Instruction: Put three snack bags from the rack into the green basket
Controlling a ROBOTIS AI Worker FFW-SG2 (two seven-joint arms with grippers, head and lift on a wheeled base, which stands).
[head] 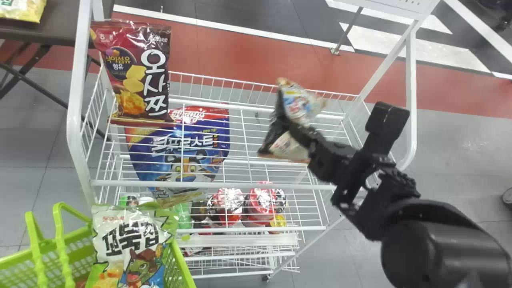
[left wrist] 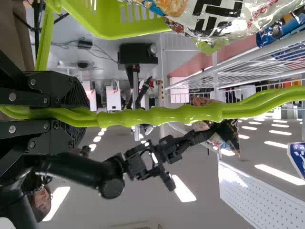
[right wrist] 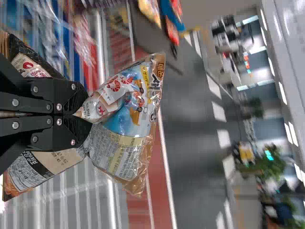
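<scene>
Over the rack's [head: 411, 92] shelf [head: 243, 132], a gripper could pass between the blue bag [head: 180, 148] and the right gripper [head: 298, 128] with its held bag [head: 298, 106]. The left post [head: 74, 108] and red bag [head: 138, 76] block the shelf's left end; the front rail [head: 216, 185] crosses toward the basket [head: 183, 266]. There, handles [head: 62, 248] stand at left, the white bag [head: 128, 248] juts above the rim at right, and a narrow gap opens between.

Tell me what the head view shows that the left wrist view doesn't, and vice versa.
Head view: a dark-red plastic snack bag and round red-and-silver cups.

Left wrist view: the black two-fingered left gripper, closed on the lime-green plastic basket's handle.

Both: that basket, a white snack bag in it, the white wire rack, the black right arm holding a crumpled snack bag.
</scene>
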